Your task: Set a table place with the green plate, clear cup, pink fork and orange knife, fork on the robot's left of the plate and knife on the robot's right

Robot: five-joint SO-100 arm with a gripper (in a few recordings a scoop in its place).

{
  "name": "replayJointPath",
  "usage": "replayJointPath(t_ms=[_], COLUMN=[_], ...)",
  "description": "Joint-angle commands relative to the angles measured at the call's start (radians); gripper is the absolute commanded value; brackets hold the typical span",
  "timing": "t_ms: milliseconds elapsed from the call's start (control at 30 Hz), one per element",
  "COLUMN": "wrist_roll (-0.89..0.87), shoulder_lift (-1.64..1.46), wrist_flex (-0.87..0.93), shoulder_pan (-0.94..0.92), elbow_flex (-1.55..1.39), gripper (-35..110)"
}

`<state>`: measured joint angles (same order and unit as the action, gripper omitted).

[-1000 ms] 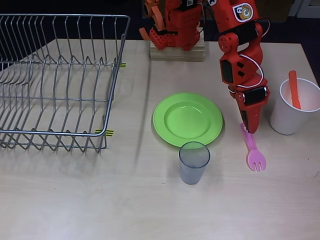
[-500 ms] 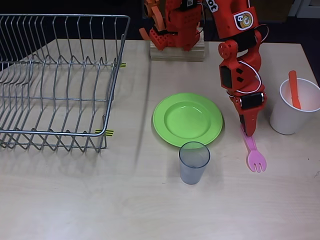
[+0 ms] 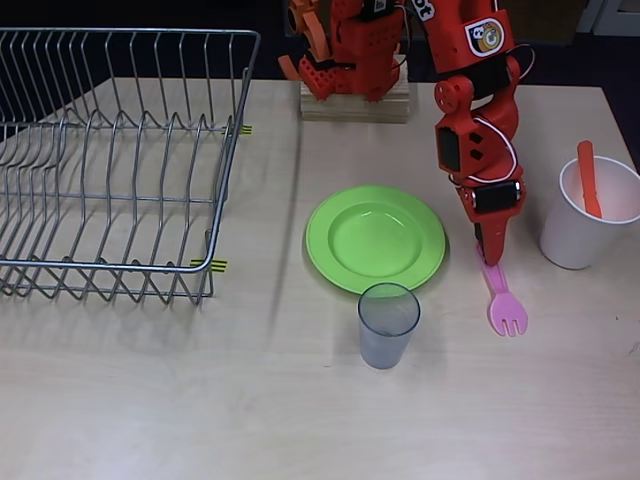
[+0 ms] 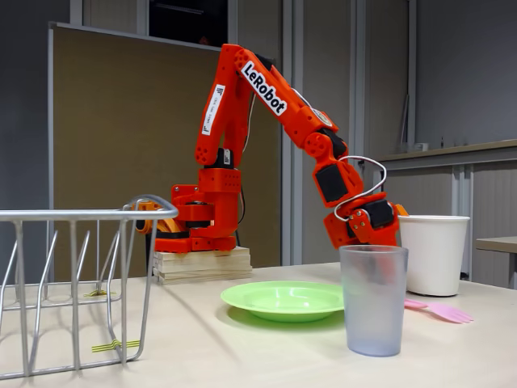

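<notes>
Wire dish rack (image 3: pixel 115 160): far left of the overhead view, on a pale wood-grain tabletop (image 3: pixel 200 400).
Green plate (image 3: pixel 375 239): centre.
Clear cup (image 3: pixel 387 325): upright, at the plate's near rim.
Gripper (image 3: pixel 490 252): down at the table just right of the plate, tip over the handle end of the pink fork (image 3: pixel 502 300); whether it grips or has let go cannot be told.
Pink fork: flat on the table, long axis running near-right from the gripper, tines nearest.
Orange knife (image 3: pixel 588 178): standing in the white cup (image 3: pixel 590 215), far right, well apart from the gripper.
Room: dim wall panels in the fixed view.
</notes>
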<state>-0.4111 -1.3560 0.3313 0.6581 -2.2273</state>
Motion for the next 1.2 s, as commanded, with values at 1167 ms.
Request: replayJointPath(t_ms=[1167], wrist_roll=[0.038], shoulder_lift=[-0.293], wrist_flex=[0.242], shoulder_pan=[0.034], elbow_flex=[-0.144], gripper=[3])
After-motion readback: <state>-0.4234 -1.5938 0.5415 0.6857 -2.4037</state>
